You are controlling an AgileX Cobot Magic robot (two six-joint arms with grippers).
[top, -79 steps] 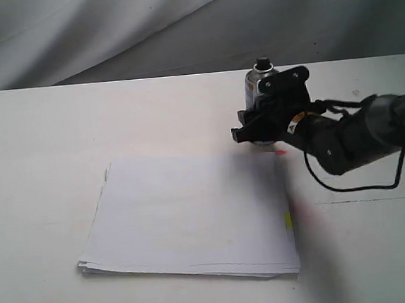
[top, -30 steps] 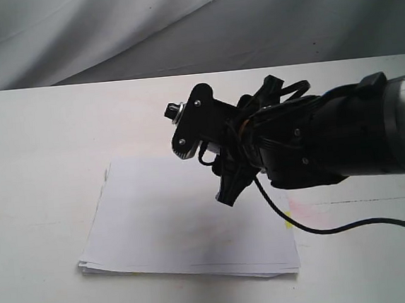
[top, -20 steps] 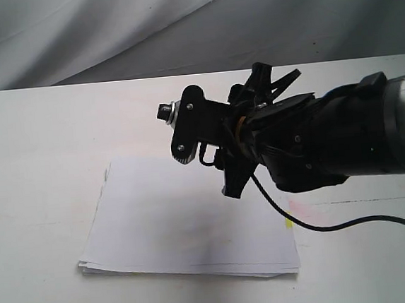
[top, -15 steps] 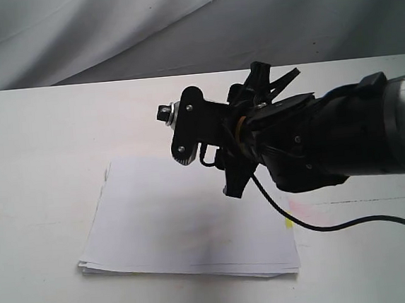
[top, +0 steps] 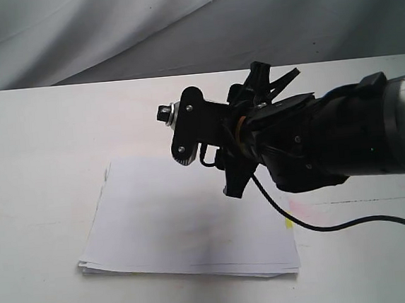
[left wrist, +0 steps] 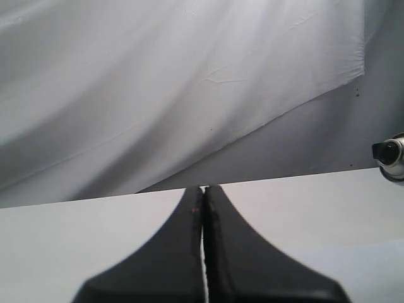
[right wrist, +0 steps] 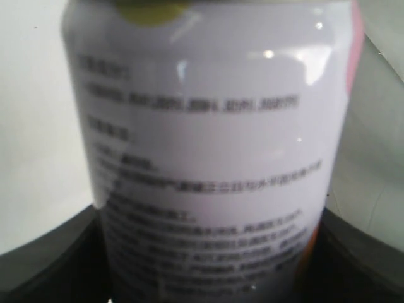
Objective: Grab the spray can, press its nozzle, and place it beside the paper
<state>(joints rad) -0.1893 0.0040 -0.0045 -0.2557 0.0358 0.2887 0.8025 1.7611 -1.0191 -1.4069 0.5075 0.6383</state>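
Can aloft, nozzle unpressed

The right gripper (top: 206, 151) clamps the spray can (right wrist: 208, 158), which has been lifted off the table and tipped sideways above the paper (top: 187, 224). Its nozzle (top: 163, 112) faces left. The left gripper (left wrist: 202, 208) (fingers pressed together, empty) hangs apart from it, so pressing is probably next.
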